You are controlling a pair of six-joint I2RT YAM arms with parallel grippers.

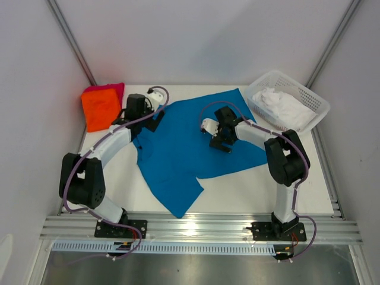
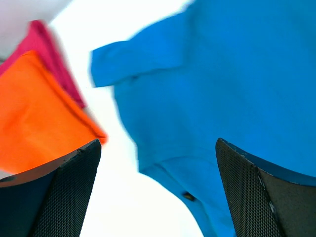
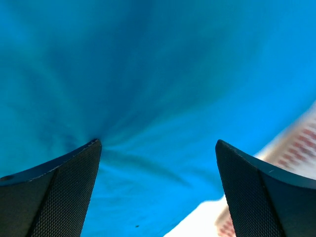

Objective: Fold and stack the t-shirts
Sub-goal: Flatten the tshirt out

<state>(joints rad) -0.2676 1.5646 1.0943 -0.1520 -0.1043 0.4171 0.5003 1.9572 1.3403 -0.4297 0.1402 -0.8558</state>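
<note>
Left end effector (image 2: 158,146) and right end effector (image 3: 158,146) gaped empty over the bright blue cloth t-shirt (image 1: 178,160), likely needing edge grasps to fold.

Blue t-shirt (image 1: 184,148): solid bright blue, ahead of left gripper (image 2: 158,143).
Orange t-shirt (image 1: 100,110): solid orange, to that gripper's left.
Pinkish-red t-shirt (image 1: 114,89): plain.
Basket (image 1: 317,102): white lattice.
Finger pads (image 2: 69,197): black, fine mesh.

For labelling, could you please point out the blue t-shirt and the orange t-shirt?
blue t-shirt (image 1: 178,148): top external view, middle of its body.
orange t-shirt (image 1: 98,110): top external view, centre of its folded top face.
</note>
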